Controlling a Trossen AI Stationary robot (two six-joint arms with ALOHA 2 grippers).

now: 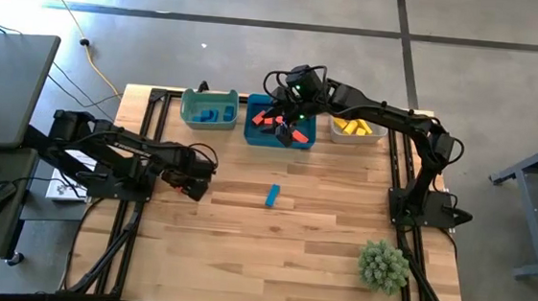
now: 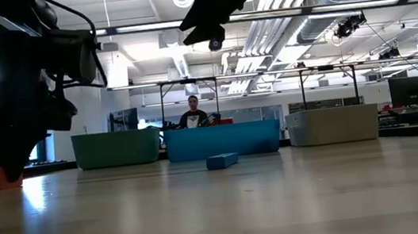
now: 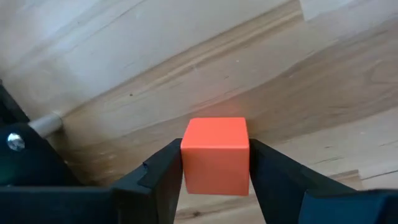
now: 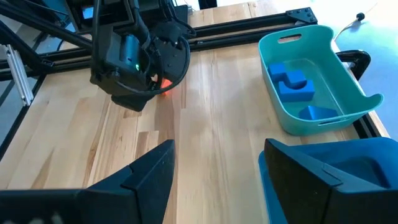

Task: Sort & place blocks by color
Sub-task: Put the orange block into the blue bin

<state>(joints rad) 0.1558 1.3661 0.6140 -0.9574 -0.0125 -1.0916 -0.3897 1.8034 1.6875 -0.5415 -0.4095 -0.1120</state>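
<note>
One red cube (image 3: 215, 155) sits squarely between the left gripper's (image 3: 215, 180) half-closed fingers, touching both, while the blue bin (image 1: 256, 132) holding reds lies toward two o'clock.

A red cube (image 3: 216, 155) stands on the table at the left side, between two dark fingers that touch its sides. One blue bar (image 1: 272, 196) lies flat alone near the middle. Blue blocks (image 4: 292, 81) lie in the far teal bin, red blocks (image 1: 271, 122) in the blue bin, yellow blocks (image 1: 352, 127) in the grey-white bin.
</note>
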